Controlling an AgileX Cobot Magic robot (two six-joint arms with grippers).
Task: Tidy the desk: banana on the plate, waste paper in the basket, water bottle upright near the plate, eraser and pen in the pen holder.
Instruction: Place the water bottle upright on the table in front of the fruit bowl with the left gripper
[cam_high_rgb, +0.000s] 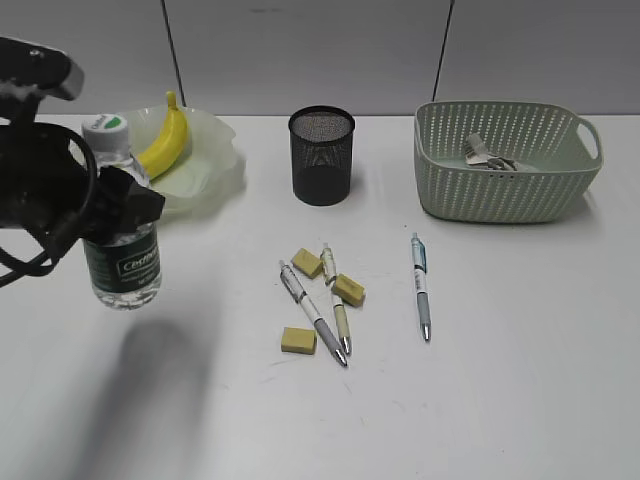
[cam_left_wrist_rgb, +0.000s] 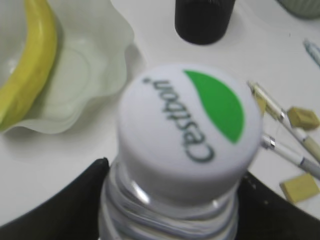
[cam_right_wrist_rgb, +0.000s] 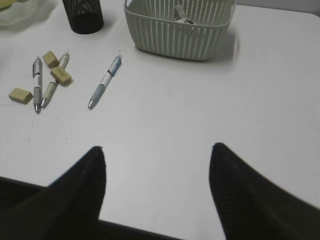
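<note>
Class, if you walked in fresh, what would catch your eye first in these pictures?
Probably the water bottle, upright at the desk's left with the left gripper's jaws around its neck. Behind it a banana lies on the plate. Mid-desk, pens and erasers lie scattered before the pen holder.

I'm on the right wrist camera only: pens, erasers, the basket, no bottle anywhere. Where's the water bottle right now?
Observer: The water bottle is upright, gripped below its cap by the left gripper, just in front of the plate.
Operator: Is the banana sorted?
Observer: Yes, the banana lies in the plate.
Operator: My view cuts off the pen holder's top. Anything in it?
Observer: Nothing sticks up above the pen holder's rim.
</note>
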